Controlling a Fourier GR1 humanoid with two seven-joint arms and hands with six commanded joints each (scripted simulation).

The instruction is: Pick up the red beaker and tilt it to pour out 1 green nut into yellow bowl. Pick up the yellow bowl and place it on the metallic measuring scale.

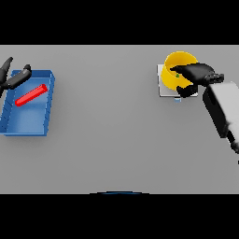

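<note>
The yellow bowl point(173, 63) stands on the pale metallic scale point(163, 91) at the far right of the table. A small green nut point(177, 75) shows inside the bowl, just at my fingertips. My right hand point(196, 72) reaches over the bowl's near right rim, with fingers inside and thumb curled outside against the wall, pinching it. The red beaker point(31, 95) lies on its side in the blue tray point(28, 126) at the left. Over the tray's far left corner hangs my left hand point(14, 79), fingers straight and holding nothing.
The blue tray takes up the table's left edge. A small blue mark point(177, 99) sits at the scale's near edge. Grey table point(107, 116) stretches between tray and scale.
</note>
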